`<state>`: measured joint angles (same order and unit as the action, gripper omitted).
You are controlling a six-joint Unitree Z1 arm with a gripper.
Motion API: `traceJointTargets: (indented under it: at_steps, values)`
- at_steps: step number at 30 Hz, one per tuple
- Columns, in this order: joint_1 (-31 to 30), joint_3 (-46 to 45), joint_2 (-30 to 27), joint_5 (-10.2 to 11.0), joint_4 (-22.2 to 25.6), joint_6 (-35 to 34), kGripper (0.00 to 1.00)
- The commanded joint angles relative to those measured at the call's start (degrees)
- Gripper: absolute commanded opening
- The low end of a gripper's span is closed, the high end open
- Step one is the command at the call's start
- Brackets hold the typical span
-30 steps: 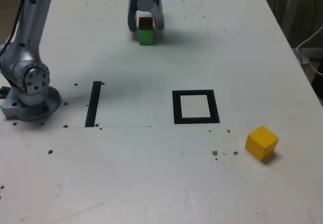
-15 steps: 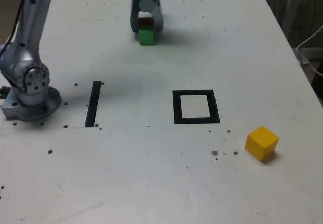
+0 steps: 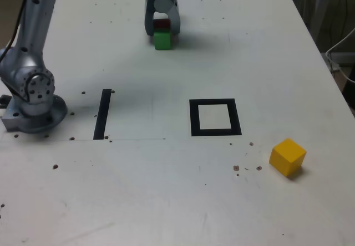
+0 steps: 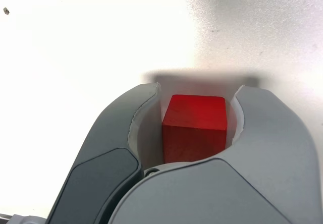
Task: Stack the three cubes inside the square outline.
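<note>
Only exterior view shows green cube [image 3: 162,40] under gripper-held [image 4: 198,102] red cube [image 4: 194,127].

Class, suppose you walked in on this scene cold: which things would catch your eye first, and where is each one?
At the far edge of the white table, the gripper is closed around the red cube, with the green cube right under it. The yellow cube sits alone at the exterior view's lower right. Between them lies the black square outline, nothing inside it.
</note>
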<state>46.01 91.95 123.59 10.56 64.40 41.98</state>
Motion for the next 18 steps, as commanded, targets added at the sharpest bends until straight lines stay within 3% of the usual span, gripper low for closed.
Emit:
traceJointTargets:
  at_steps: [1, 18]
  values:
    - [-0.13, -0.08, -0.51, -0.03, 0.21, -0.06, 0.4]
    - [-0.13, -0.22, -1.28, 0.08, 0.5, -0.01, 0.4]
